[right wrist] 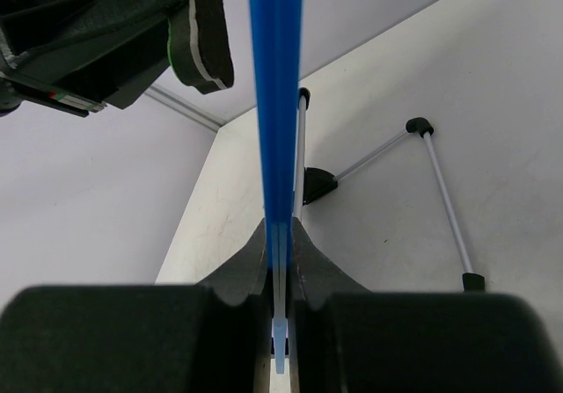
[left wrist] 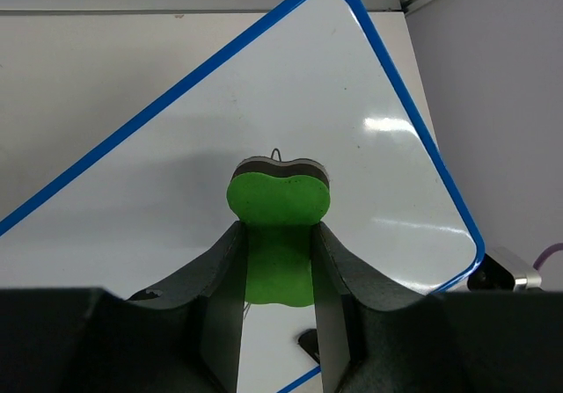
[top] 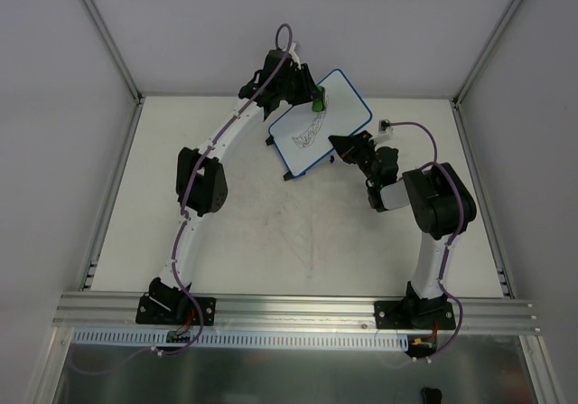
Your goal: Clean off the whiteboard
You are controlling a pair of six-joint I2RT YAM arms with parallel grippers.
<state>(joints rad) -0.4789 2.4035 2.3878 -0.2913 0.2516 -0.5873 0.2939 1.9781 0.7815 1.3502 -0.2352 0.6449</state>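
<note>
**Eraser at the board, frame gripped by its edge**

My left pincer [left wrist: 278, 235] pinches a small green foam eraser block with a dark felt face [left wrist: 278, 204]. My own fingers [left wrist: 220, 279] leave its lower end and some of the board beneath in view. Only a thin black line peeks above it there. The overhead camera alone shows the black scribble [top: 305, 136] on the board's lower half. The white rectangular whiteboard with the blue rounded frame [top: 339, 106] stands tilted at the far middle of the pale table [top: 271, 241]. Whether felt meets board I cannot tell. My right pincer [right wrist: 279, 235] is clamped on the frame, seen edge-on. Thin wire legs with black feet [right wrist: 440, 182] show to its right.
</note>
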